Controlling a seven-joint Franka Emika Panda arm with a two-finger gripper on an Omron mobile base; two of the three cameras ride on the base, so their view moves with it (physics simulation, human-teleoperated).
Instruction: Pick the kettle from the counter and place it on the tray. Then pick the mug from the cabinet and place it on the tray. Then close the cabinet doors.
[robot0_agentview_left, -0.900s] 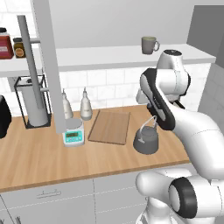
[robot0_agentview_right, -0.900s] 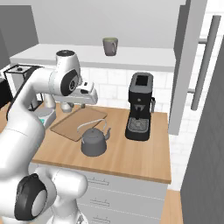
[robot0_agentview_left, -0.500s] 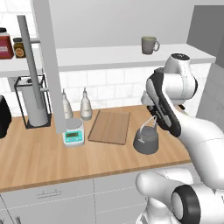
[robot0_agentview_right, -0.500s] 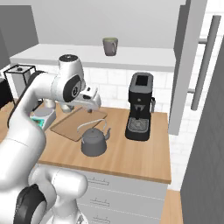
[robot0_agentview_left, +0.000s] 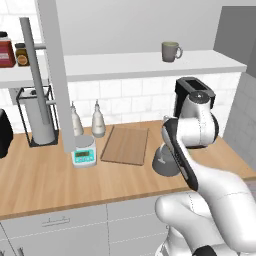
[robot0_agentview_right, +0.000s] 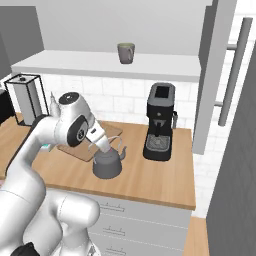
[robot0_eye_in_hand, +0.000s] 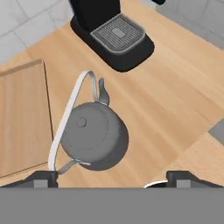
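The dark grey kettle (robot0_eye_in_hand: 94, 135) stands on the wood counter (robot0_eye_in_hand: 175, 96), its wire handle arched over the lid and its spout toward the coffee machine. My gripper (robot0_eye_in_hand: 111, 179) hangs just above it, open, one fingertip on either side and nothing between them. In the right base view the gripper (robot0_agentview_right: 106, 148) sits right over the kettle (robot0_agentview_right: 106, 165). The arm hides part of the kettle (robot0_agentview_left: 161, 162) in the left base view. The wooden tray (robot0_agentview_left: 125, 145) lies bare to the kettle's left. The mug (robot0_agentview_left: 171, 51) stands on the cabinet's white shelf (robot0_agentview_left: 125, 65). Both cabinet doors (robot0_agentview_left: 52, 75) (robot0_agentview_right: 215, 75) are swung open.
A black coffee machine (robot0_agentview_right: 160, 122) stands close to the kettle on its right. Two pale bottles (robot0_agentview_left: 98, 119), a small scale (robot0_agentview_left: 84, 154) and a wire rack (robot0_agentview_left: 35, 120) sit left of the tray. Jars (robot0_agentview_left: 6, 50) are on the far-left shelf.
The gripper has opened wide and come down from over the tray to just above the kettle. The kettle, tray and mug have not moved.
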